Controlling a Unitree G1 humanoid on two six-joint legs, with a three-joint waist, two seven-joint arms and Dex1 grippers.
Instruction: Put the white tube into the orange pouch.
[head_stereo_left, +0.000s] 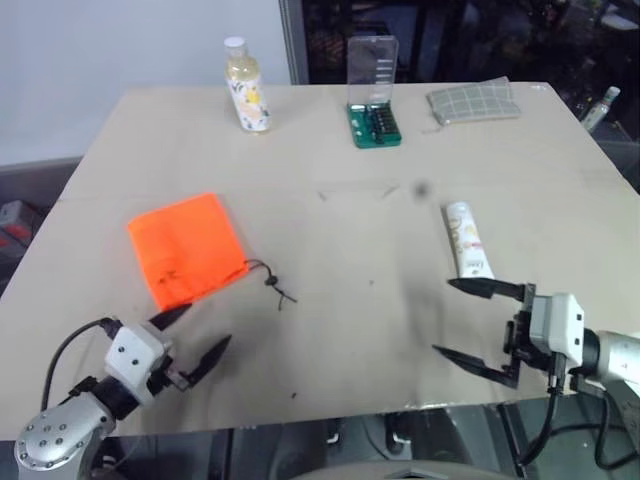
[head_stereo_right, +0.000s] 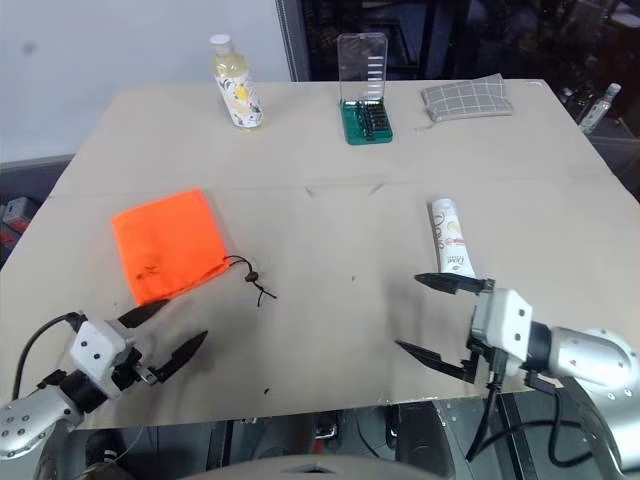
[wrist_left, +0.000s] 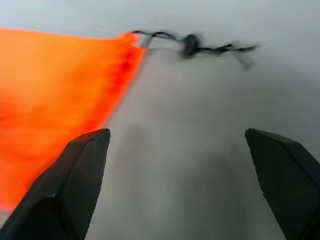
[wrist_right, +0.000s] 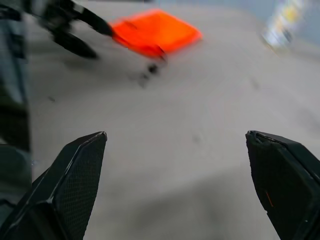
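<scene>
A white tube (head_stereo_left: 468, 240) lies flat on a beige table (head_stereo_left: 340, 330), right of centre, its cap toward the far side and its crimped end toward the near edge. Well apart from it, on the left half of the table, an orange pouch (head_stereo_left: 186, 248) lies flat, its black cord (head_stereo_left: 272, 282) trailing off its right corner.

The right gripper (head_stereo_left: 466, 320) hovers near the table's front edge, just on the near side of the tube's crimped end, its two black fingers spread wide and grasping nothing. The left gripper (head_stereo_left: 193, 335) sits at the near left, just beside the pouch's near corner, fingers likewise released and empty; one fingertip reaches the pouch's edge, though contact cannot be told.

Along the far edge stand a clear yellowish bottle (head_stereo_left: 246, 88) at left, a green case with a raised clear lid (head_stereo_left: 374, 95) in the middle, and a grey checked cloth pouch (head_stereo_left: 473, 101) at right.
</scene>
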